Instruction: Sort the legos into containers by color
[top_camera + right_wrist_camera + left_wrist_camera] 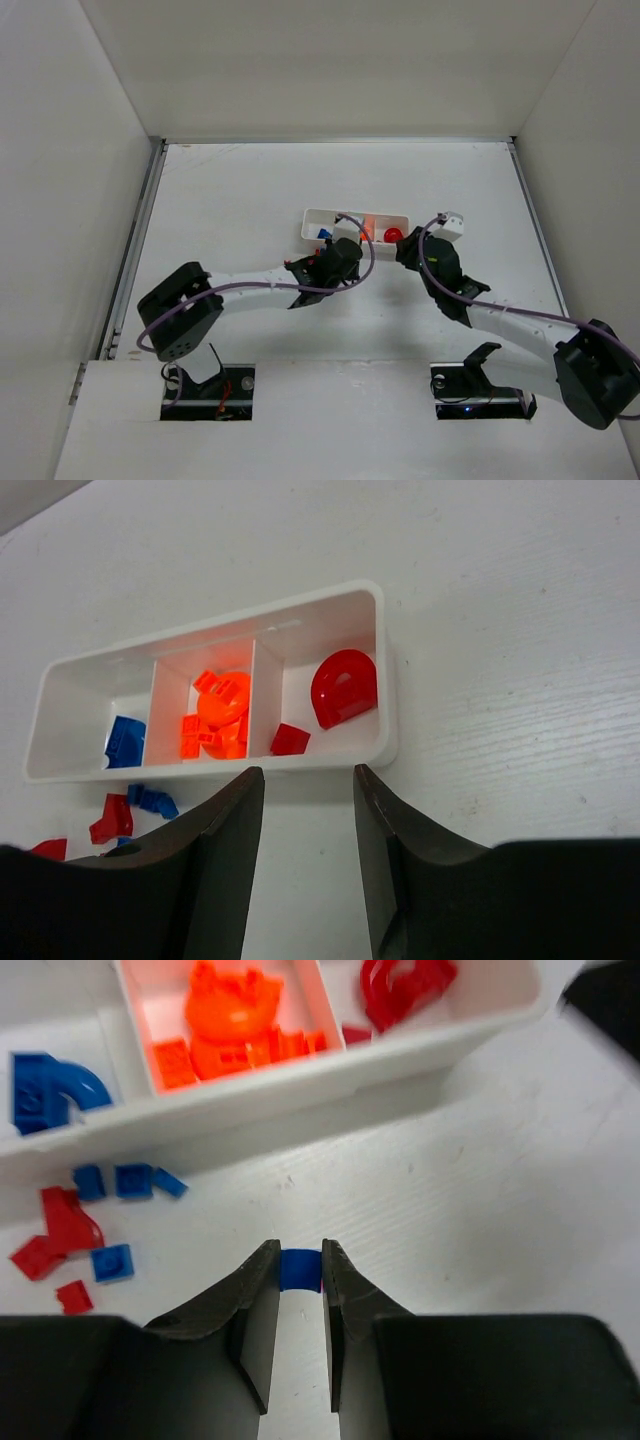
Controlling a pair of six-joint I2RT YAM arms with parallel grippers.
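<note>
My left gripper [300, 1260] is shut on a tiny blue lego [300, 1269], low over the table just in front of the white tray [400, 1070]. The tray's containers hold blue pieces [50, 1090] on the left, orange pieces [235, 1025] in the middle and red pieces [400, 985] on the right. Loose blue legos [130, 1180] and red legos [60, 1230] lie on the table by the tray's left end. My right gripper [308, 775] is open and holds nothing, close to the tray's [388, 710] red end, where a red arch [343, 687] lies.
In the top view both grippers crowd the tray [312, 222]: the left one [335, 262] in front, the right one [410, 248] at its right end. White walls enclose the table on three sides. A small white block [450, 222] sits on my right arm's wrist.
</note>
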